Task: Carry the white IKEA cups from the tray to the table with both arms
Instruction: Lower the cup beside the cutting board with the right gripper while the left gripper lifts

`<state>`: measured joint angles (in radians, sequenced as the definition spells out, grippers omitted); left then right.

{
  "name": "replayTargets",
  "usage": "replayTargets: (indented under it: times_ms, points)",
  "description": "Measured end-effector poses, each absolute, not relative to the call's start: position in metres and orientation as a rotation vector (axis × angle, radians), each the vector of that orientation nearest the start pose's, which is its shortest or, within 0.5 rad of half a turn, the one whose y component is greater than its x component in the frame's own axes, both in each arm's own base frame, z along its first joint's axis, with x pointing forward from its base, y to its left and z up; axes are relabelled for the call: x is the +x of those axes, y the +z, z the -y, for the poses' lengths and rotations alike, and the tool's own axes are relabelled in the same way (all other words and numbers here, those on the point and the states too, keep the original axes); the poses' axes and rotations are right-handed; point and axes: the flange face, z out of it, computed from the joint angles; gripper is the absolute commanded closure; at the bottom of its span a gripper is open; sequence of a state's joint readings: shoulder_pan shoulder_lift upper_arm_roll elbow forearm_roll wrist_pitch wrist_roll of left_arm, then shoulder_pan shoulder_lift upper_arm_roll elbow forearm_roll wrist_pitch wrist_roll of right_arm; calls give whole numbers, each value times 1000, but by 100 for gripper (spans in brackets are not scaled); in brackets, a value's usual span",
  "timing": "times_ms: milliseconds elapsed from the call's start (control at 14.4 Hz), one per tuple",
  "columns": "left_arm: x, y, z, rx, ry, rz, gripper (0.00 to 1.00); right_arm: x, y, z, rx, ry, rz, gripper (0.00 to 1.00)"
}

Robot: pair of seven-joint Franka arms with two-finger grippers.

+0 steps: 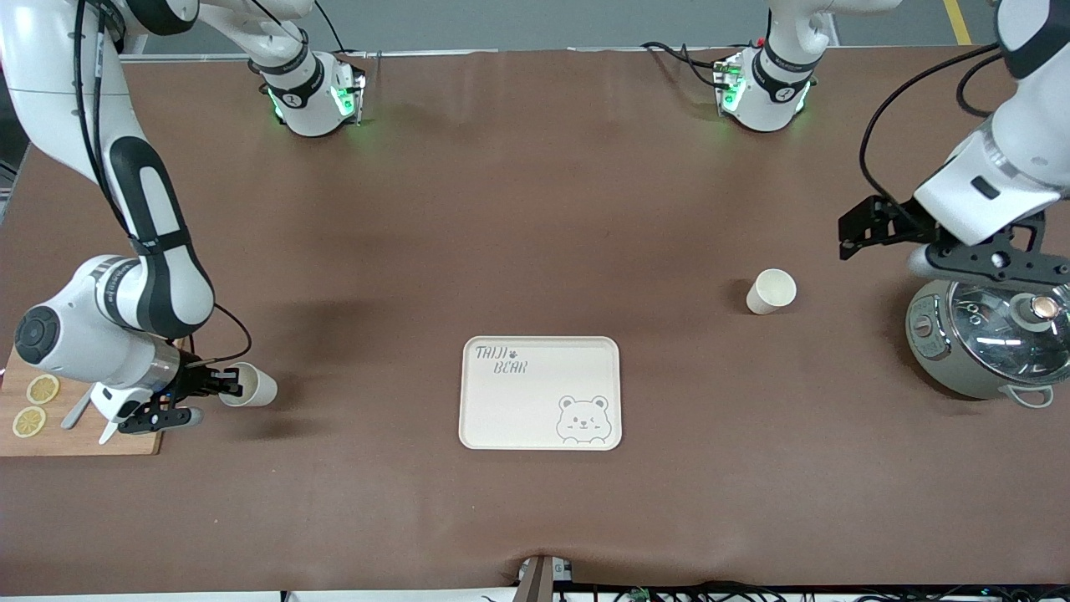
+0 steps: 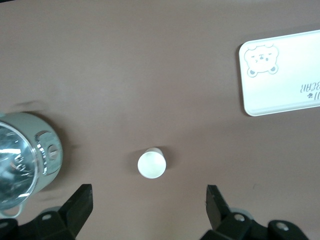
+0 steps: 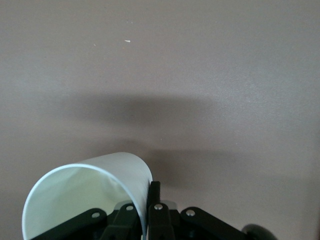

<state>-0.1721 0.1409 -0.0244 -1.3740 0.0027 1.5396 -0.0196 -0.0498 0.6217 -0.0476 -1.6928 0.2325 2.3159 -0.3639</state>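
The right pincer (image 1: 224, 386) pinches the rim of one white cup (image 1: 249, 386), just above the worktop (image 1: 535, 209). The left pincer (image 2: 148, 202), spread wide, hangs over the worktop with the second white cup (image 2: 151, 163) below it, upright.

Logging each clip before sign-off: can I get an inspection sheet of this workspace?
Surface: brown table cover, lightly wrinkled.
Job's things: one white cup stands free toward the left arm's end; the other white cup is tilted in the right gripper; bear tray holds nothing.
Clutter: rice cooker with glass lid; wooden board with lemon slices.
Grippers: left gripper open, above the free cup's area; right gripper shut on the cup's rim, low beside the board.
Cables: black cables along both arms.
Surroundings: two more white robot arms at the back edge; grey floor behind.
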Motion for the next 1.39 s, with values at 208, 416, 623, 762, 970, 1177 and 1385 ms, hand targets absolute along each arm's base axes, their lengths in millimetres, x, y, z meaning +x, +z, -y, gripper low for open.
replayTargets:
  times_ms: [208, 416, 623, 762, 970, 1177, 1385]
  points:
    - [572, 653, 113, -3133, -68, -253, 0, 676, 228, 59, -3003, -69, 173, 100]
    - [567, 662, 111, -3139, -88, -194, 0, 677, 225, 60, -3007, -83, 182, 100]
    - [568, 661, 110, -3139, -87, -191, 0, 678, 222, 60, -3011, -97, 187, 100]
    - [568, 661, 107, -3138, -87, -200, 0, 678, 219, 61, -3013, -100, 188, 100]
    - [570, 661, 99, -3134, -87, -232, 0, 678, 216, 61, -3013, -99, 189, 100]
    - [570, 657, 96, -3129, -60, -264, 0, 678, 216, 61, -3015, -106, 190, 100]
    - [569, 648, 96, -3120, 9, -324, 0, 678, 215, 61, -3014, -104, 190, 100]
